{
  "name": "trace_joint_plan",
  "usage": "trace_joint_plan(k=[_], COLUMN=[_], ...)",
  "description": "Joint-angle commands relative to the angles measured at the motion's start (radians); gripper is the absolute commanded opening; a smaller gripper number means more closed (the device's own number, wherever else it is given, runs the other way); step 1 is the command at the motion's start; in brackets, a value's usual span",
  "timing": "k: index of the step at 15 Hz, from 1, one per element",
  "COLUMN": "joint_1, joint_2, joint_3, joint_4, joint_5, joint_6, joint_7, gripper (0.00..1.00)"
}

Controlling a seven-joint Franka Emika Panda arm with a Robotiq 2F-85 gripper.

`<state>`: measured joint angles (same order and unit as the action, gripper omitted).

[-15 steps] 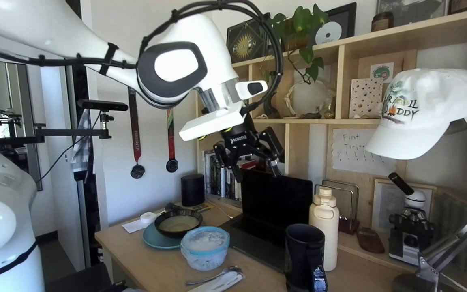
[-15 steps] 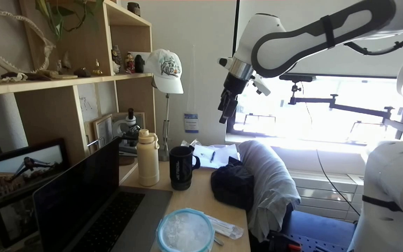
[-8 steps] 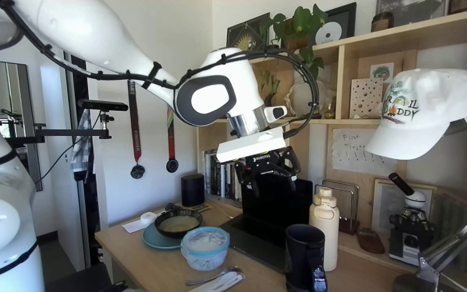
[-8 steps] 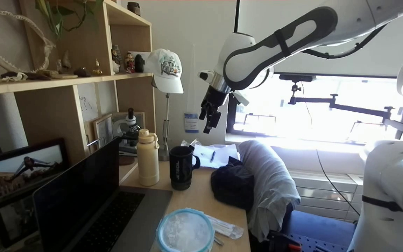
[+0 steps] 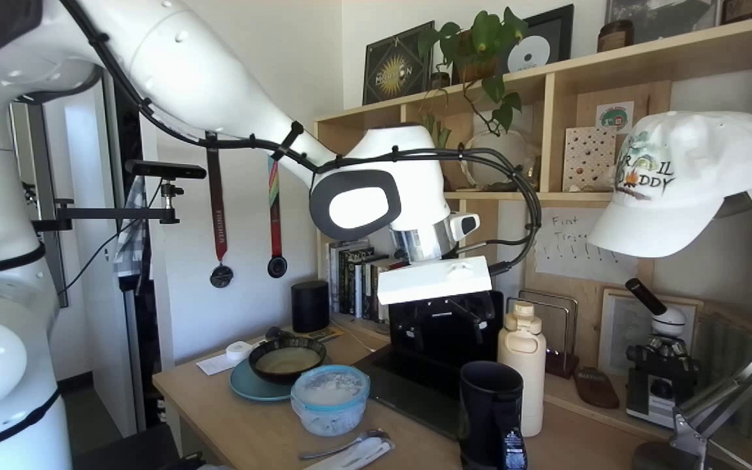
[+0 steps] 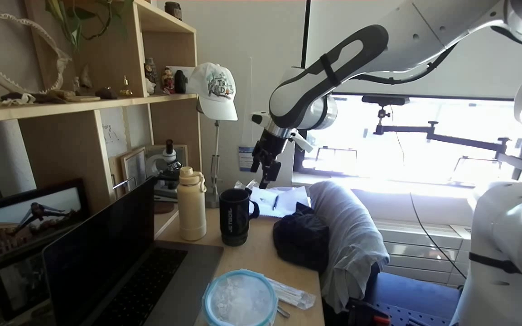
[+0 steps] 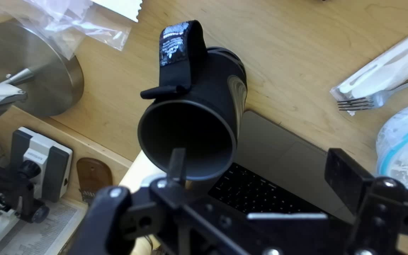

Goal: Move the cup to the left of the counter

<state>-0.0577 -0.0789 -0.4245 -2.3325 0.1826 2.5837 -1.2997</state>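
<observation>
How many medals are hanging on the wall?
2, both in an exterior view: the left medal, and the right medal, nearer the books. The robot arm may hide others.

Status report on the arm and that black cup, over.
Fingers open, empty. Cup upright on counter, ungripped. Bottle and laptop close beside it, may crowd the grasp.

Pale walls (image 6: 252, 50), wooden shelves (image 5: 549, 137), bright window (image 6: 428, 160)

The tall black cup (image 6: 234, 217), handled and open-topped, stands upright just beside the bottle (image 6: 191, 208) on the pale wooden counter (image 6: 253, 259).
</observation>
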Motion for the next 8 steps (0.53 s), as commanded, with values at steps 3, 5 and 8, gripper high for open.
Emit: trace_joint_plan(k=[3, 5, 8], joint_1=[-0.083, -0.113, -0.157], joint_2=[0.111, 0.148, 0.197], joint_3=[0.078, 0.103, 0.143], joint_4=[0.092, 0.120, 0.155], joint_5=[0.131, 0.150, 0.162], joint_6=[0.003, -0.001, -0.008], joint_7=[-0.178, -0.209, -0.232], gripper=[1.00, 1.00, 1.00])
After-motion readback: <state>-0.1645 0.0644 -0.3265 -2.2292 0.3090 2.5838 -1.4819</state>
